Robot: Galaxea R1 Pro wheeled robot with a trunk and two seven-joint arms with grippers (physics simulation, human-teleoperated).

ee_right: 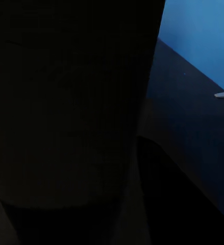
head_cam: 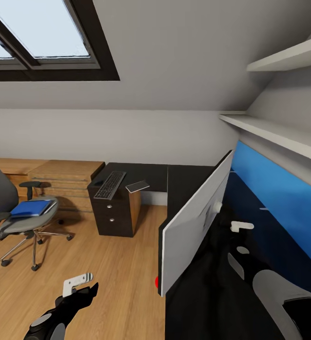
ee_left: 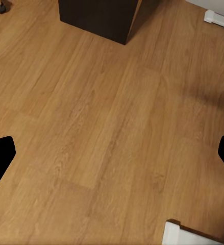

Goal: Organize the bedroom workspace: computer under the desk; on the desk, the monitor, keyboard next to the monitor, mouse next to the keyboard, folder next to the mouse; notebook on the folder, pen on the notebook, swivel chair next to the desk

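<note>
The monitor (head_cam: 193, 222) stands edge-on over the black desk (head_cam: 151, 174), its light grey back toward me. My right gripper (head_cam: 229, 216) is behind the monitor, one black finger on each side of a wide dark part. This dark part looms close in the right wrist view. Low over the wood floor, my left gripper (head_cam: 80, 283) is open and holds nothing. The keyboard (head_cam: 110, 184) lies on the desk's far end, with the grey notebook (head_cam: 137, 186) beside it at the edge. The blue folder (head_cam: 30, 208) rests on the swivel chair (head_cam: 6, 222).
A black drawer unit (head_cam: 110, 215) with silver knobs carries the desk's left end, and its corner (ee_left: 101, 18) shows in the left wrist view. Light-wood cabinets (head_cam: 65, 177) line the back wall. A blue wall panel (head_cam: 288, 189) and white shelves (head_cam: 278, 134) stand at the right. Bare wood floor (head_cam: 103, 278) separates chair and desk.
</note>
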